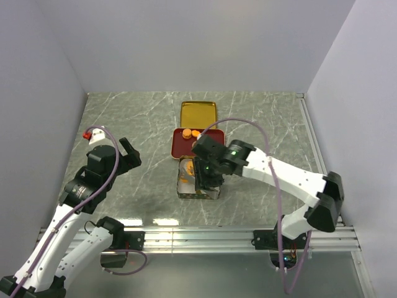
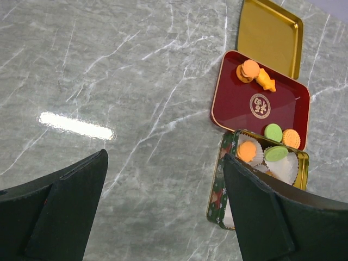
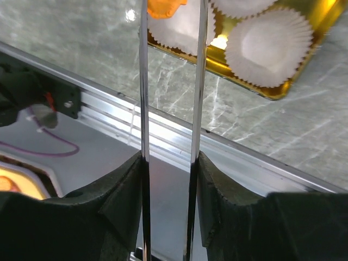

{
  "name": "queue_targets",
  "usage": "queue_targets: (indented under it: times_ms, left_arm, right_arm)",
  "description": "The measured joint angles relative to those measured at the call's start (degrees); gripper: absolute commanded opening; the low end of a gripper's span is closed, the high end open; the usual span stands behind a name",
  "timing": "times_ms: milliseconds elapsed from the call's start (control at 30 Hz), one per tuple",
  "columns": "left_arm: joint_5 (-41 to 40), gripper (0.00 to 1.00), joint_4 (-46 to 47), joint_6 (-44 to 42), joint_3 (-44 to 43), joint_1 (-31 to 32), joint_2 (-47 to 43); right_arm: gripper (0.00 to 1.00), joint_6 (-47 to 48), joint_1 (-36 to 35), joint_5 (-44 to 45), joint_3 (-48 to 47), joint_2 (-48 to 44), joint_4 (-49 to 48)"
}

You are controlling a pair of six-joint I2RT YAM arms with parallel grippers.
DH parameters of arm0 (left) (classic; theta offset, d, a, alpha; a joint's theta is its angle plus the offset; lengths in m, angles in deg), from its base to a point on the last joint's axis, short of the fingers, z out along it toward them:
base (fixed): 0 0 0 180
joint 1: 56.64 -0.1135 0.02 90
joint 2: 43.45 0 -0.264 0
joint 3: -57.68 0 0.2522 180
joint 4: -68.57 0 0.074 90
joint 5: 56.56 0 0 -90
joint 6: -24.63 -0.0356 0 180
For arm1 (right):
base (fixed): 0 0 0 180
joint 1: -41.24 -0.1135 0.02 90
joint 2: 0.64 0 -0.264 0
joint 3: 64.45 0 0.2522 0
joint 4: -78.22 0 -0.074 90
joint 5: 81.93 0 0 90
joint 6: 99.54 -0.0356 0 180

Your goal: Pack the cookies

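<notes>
The right pincer is clamping metal tongs, an orange cookie sitting between their blades over paper cups in the tin. The left pincer is hovering wide open above the counter; more cookies are lying on the red tray.

Gold lid, red tray, marble table

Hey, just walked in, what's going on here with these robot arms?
The right gripper holds a pair of tweezers with an orange cookie at their tips, over a white paper cup in the tin. Two other cookies, orange and green, already sit in cups at its far end; five cookies wait on the red tray. The left gripper hangs open over the table, holding nothing.
</notes>
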Motion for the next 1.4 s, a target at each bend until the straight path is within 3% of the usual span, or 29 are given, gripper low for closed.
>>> queue_targets:
  times_ms: [200, 1400]
  left_arm:
    - [0.0, 0.93, 0.0, 0.0, 0.0, 0.0, 0.09]
    - [0.0, 0.93, 0.0, 0.0, 0.02, 0.0, -0.68]
  right_arm:
    - [0.43, -1.05, -2.38, 0.63, -0.98, 5.66, -0.55]
    - [0.48, -6.95, -8.7, 6.43, -1.75, 5.05, 1.97]
